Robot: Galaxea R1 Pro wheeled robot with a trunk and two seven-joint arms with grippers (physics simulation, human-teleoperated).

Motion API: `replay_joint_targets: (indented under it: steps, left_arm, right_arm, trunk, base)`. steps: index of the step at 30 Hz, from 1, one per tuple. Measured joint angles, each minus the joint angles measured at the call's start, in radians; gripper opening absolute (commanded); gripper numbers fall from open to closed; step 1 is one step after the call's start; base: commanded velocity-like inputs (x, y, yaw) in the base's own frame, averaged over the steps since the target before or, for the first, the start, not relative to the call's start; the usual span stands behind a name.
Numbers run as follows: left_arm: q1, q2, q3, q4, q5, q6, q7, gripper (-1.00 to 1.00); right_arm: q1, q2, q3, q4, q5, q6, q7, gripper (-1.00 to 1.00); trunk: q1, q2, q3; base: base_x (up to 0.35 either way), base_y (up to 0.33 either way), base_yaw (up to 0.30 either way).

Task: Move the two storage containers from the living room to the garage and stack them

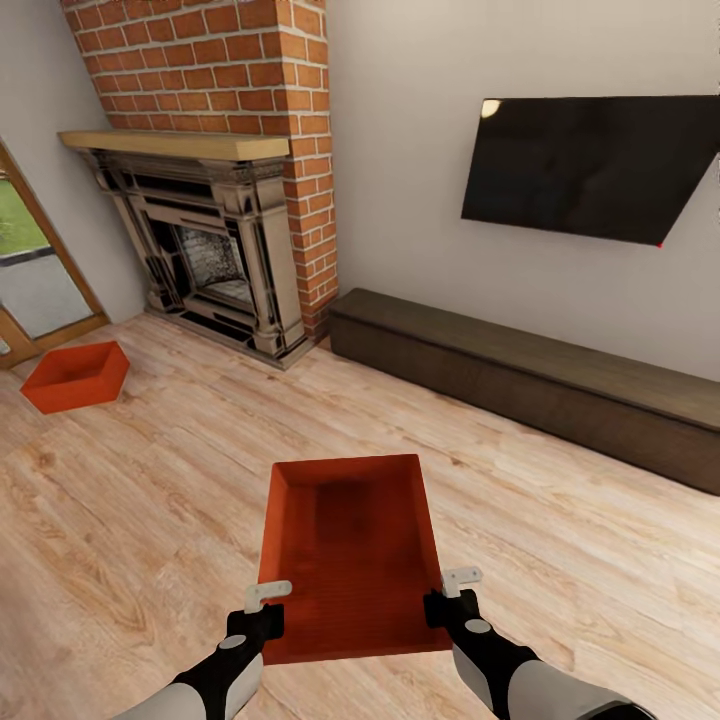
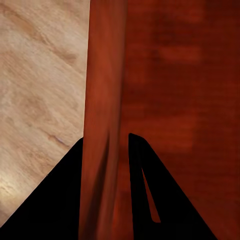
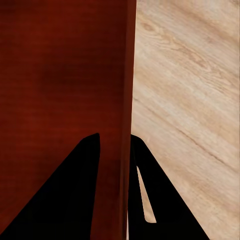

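Gripping near container [image 1: 345, 550] side walls: left gripper [image 1: 268, 596], right gripper [image 1: 461, 580], arms forward.

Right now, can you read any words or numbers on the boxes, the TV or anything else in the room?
There are no words, numbers or signs to read.
The held storage container has plain red-orange walls.
The second storage container, on the wood floor near the fireplace, is plain too.
The TV is black and blank.
The long dark cabinet bears no label.

Brick fireplace [image 1: 215, 190] — wall TV [image 1: 590, 165] — low cabinet [image 1: 530, 385]
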Motion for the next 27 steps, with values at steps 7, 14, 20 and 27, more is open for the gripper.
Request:
replay_joint_targets:
  steps: [7,14,20,27]
  left_arm:
    - [0.000,0.000,0.001,0.000,0.000,0.000,-0.001,-1.00]
    - [0.000,0.001,0.002,0.000,-0.001,0.000,-0.002,-1.00]
    - [0.000,0.000,0.000,0.000,0.000,0.000,0.000,-1.00]
    - [0.000,0.000,0.000,0.000,0.000,0.000,-0.001,-1.00]
  right_arm:
    - [0.000,0.000,0.000,0.000,0.000,0.000,0.000,-1.00]
    - [0.000,0.000,0.000,-0.001,-0.001,0.000,0.000,-1.00]
    - [0.000,0.000,0.000,0.000,-0.001,0.000,0.000,-1.00]
    - [0.000,0.000,0.000,0.000,-0.001,0.000,0.000,-1.00]
  trunk:
    - [0.000,0.000,0.011]
    - [0.000,0.000,0.023]
    - [0.000,0.000,0.033]
    - [0.000,0.000,0.044]
  base:
    - [0.000,0.000,0.000]
    - [0.000,0.000,0.000]
    - [0.000,0.000,0.000]
    - [0.000,0.000,0.000]
